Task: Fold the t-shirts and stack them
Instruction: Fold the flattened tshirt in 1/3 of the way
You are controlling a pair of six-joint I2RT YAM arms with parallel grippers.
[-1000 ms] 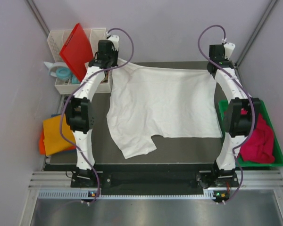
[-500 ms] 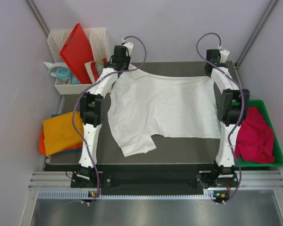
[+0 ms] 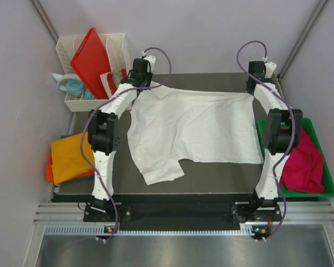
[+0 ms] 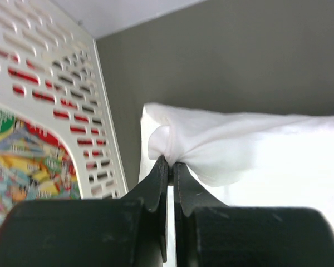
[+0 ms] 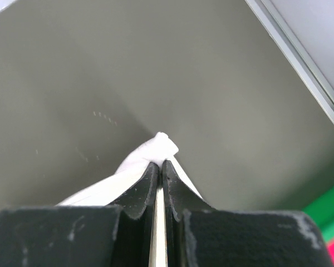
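A white t-shirt [image 3: 192, 125] lies spread on the dark mat, one sleeve hanging toward the near left. My left gripper [image 4: 171, 162] is shut on its far left corner [image 4: 211, 147], next to the white basket. My right gripper [image 5: 161, 162] is shut on its far right corner [image 5: 161, 146]. Both grippers sit at the far edge of the shirt, with the cloth stretched between them. In the top view the left gripper [image 3: 143, 83] and right gripper [image 3: 254, 89] hold those corners. A magenta-pink t-shirt [image 3: 303, 161] is bunched in the green tray. An orange t-shirt [image 3: 69, 158] lies folded at the left.
A white slotted basket [image 3: 122, 44] at the far left holds a rigid red board [image 3: 92, 58] and printed cards; it shows close beside my left gripper in the left wrist view [image 4: 55, 111]. A green tray [image 3: 328, 178] sits at the right edge. Grey walls enclose the table.
Both arms have shifted sideways at the far edge, first inward then slightly back out. The far hem of the white shirt is pulled straighter between them.
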